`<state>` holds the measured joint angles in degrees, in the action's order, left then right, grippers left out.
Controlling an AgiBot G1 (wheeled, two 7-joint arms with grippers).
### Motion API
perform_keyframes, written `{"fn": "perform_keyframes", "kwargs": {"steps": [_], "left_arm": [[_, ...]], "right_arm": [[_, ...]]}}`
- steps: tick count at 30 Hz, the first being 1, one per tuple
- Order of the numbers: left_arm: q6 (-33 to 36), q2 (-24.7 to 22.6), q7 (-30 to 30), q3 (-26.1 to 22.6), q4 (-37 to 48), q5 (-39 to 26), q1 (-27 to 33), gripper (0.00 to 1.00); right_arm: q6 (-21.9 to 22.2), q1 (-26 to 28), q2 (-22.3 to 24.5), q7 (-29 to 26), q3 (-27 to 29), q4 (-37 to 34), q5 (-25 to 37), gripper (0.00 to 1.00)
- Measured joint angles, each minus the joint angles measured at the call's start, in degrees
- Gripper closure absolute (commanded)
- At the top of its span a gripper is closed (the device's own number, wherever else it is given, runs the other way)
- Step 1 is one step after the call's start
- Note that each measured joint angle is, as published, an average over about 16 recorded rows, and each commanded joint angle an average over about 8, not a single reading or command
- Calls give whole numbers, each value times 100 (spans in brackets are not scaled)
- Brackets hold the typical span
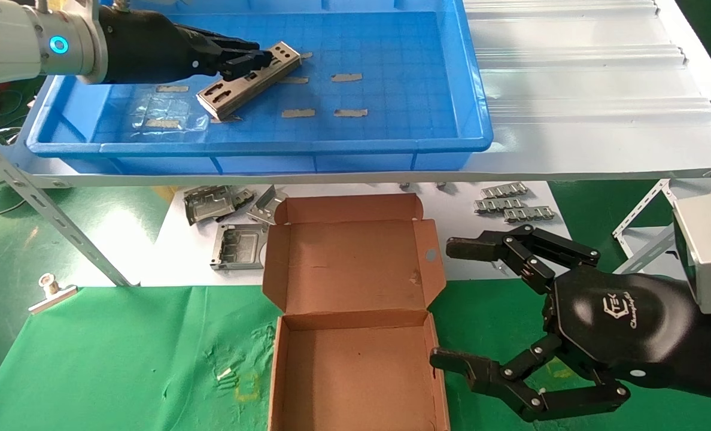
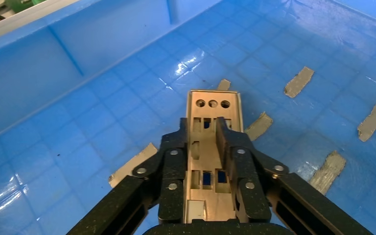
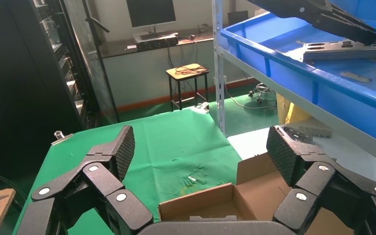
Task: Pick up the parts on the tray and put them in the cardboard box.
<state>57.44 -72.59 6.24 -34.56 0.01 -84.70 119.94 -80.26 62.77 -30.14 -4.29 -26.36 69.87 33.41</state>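
Nearest the head camera, the right end effector (image 1: 451,302) hangs spread wide beside the brown corrugated cardboard box (image 1: 355,335), which lies open and looks empty. Up in the bright-blue plastic tray (image 1: 469,78), the left end effector (image 2: 206,147) is closing on a long silver-grey punched metal plate (image 1: 249,79). By my reading, packing has barely started: lift, carry and drop remain.
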Motion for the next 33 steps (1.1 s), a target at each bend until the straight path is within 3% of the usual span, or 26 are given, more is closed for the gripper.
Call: {"fn": "perform_keyframes", "kwargs": {"steps": [5, 13, 33], "left_arm": [[5, 9, -10, 3, -12, 4, 14, 98], [10, 16, -93, -6, -45, -10, 19, 1], [25, -4, -311, 7, -74, 8, 24, 0]], "right_arm": [[0, 0, 0, 0, 0, 0, 0, 0], [0, 0, 0, 0, 0, 0, 0, 0], [0, 0, 0, 0, 0, 0, 0, 0]]}}
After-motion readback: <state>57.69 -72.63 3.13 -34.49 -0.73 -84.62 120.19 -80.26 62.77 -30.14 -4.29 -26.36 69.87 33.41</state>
